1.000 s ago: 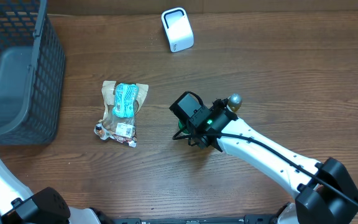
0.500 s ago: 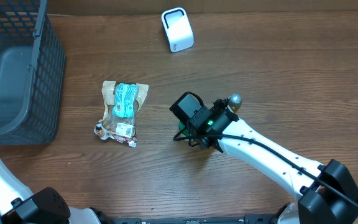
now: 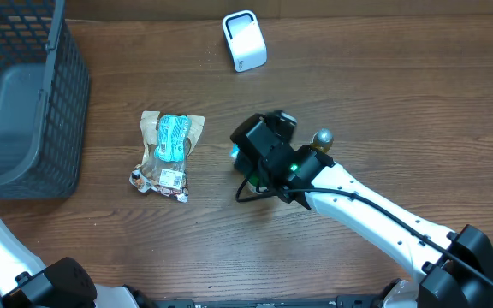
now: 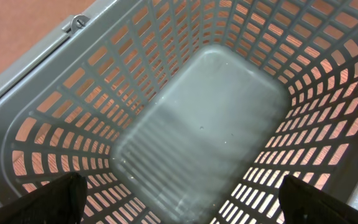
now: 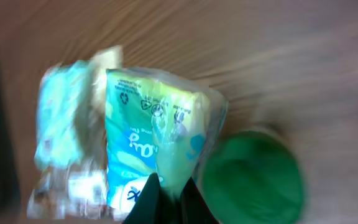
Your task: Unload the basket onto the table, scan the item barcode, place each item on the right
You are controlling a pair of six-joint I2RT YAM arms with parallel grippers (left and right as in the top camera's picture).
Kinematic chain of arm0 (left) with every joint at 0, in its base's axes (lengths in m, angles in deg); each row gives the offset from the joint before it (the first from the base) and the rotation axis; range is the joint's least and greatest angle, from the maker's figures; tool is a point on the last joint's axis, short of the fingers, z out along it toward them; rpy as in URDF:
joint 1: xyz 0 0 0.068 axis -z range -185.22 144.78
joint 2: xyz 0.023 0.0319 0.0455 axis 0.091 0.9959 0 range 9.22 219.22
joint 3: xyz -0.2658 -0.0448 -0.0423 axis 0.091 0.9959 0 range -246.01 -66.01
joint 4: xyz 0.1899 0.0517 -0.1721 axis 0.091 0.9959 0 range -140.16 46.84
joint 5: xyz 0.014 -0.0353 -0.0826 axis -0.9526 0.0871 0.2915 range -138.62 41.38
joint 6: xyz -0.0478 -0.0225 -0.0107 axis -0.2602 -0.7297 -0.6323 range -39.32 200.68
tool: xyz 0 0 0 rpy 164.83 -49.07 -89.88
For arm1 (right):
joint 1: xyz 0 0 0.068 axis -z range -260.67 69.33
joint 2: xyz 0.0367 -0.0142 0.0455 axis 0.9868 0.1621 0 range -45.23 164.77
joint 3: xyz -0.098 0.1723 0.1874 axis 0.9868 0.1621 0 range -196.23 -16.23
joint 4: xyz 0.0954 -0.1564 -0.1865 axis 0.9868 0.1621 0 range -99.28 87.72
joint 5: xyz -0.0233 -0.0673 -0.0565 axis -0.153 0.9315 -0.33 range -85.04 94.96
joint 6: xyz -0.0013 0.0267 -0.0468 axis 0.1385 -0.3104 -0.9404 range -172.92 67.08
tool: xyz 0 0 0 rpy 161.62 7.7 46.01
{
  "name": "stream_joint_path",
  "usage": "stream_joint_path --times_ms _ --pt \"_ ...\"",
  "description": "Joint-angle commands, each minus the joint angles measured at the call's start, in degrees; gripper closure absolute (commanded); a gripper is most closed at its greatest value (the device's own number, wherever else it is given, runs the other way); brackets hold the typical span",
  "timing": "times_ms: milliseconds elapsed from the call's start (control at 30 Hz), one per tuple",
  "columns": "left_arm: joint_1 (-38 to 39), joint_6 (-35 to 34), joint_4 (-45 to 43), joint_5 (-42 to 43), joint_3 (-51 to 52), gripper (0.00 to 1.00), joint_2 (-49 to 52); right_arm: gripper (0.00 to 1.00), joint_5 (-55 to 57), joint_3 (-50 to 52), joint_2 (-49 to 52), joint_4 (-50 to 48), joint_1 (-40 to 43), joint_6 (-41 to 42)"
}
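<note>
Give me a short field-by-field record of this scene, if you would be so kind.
left gripper: open, over the grey basket, holding nothing
right gripper: shut on the teal packet
green round object: beside the teal packet; too blurred to identify
brown-and-teal pack: lying on the table, apart from both grippers
white scanner: at the table's far edge, nothing in front of it

Wooden table bears a basket, white scanner, snack packet, perhaps a green disc.
</note>
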Motion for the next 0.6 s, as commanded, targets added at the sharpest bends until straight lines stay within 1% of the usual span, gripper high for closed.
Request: stream_joint_path --times_ms 0,100,233,400,500,567 --pt "0.0 1.1 0.0 0.5 -1.0 0.00 0.5 0.96 -10.7 -1.8 -1.7 -1.7 0.1 -20.5" --pt "0.0 1.1 0.0 0.5 -1.0 0.01 0.5 0.96 -13.2 -1.7 -1.5 -1.0 0.1 -26.1" --pt "0.0 1.1 0.0 0.5 -1.0 0.00 0.5 0.96 -13.6 -1.2 -1.4 -0.6 -0.1 -30.5" --pt "0.0 1.1 0.0 0.5 -1.0 0.01 0.5 0.96 -14.8 -0.9 -0.4 -1.6 -2.0 -38.3" --pt "0.0 1.1 0.0 0.5 -1.0 0.00 0.5 0.96 -14.8 -0.9 1.1 -2.7 -3.8 -40.7" --pt "0.0 1.1 0.0 0.5 -1.0 0.00 0.5 0.95 -14.9 -0.9 1.6 -2.7 -5.0 -40.7"
